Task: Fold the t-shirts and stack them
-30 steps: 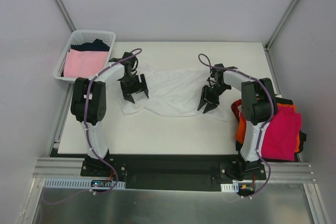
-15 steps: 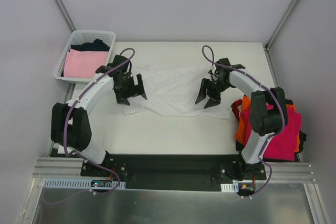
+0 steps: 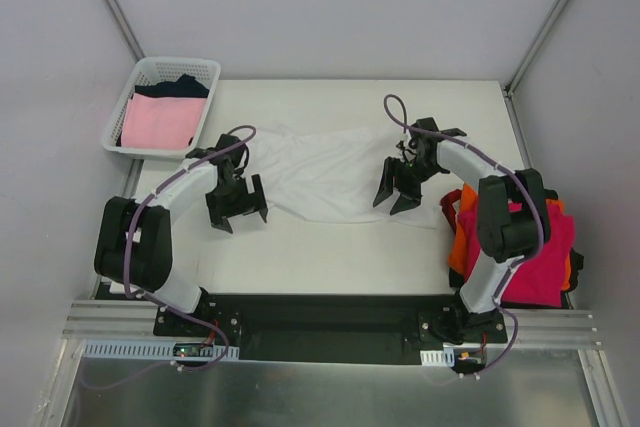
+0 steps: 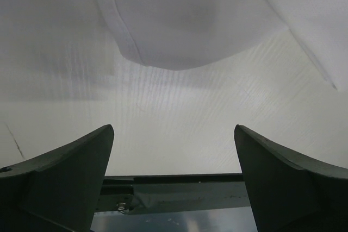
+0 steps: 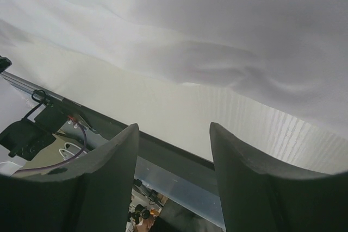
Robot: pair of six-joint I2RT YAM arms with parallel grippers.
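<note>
A white t-shirt [image 3: 330,169] lies spread and wrinkled across the middle of the table. My left gripper [image 3: 238,219] hangs open just off the shirt's left edge, on the near side, with nothing between its fingers. In the left wrist view the shirt's rounded sleeve end [image 4: 174,25] lies ahead of the wide-open gripper [image 4: 173,130]. My right gripper [image 3: 393,203] is open over the shirt's near right hem. The right wrist view shows the gripper [image 5: 174,129] empty, with white cloth [image 5: 228,36] just beyond the tips. A magenta-red t-shirt [image 3: 535,252] lies on an orange one [image 3: 458,247] at the right edge.
A white lattice basket [image 3: 128,97] at the far left corner holds a pale pink shirt [image 3: 160,119] and a navy one [image 3: 182,86]. The stack at the right overhangs the table beside the right arm's base. Bare table [image 3: 330,252] runs between shirt and near edge.
Both grippers have opened wider. The left one has drawn back toward the near edge, off the cloth. The right one has barely shifted.
</note>
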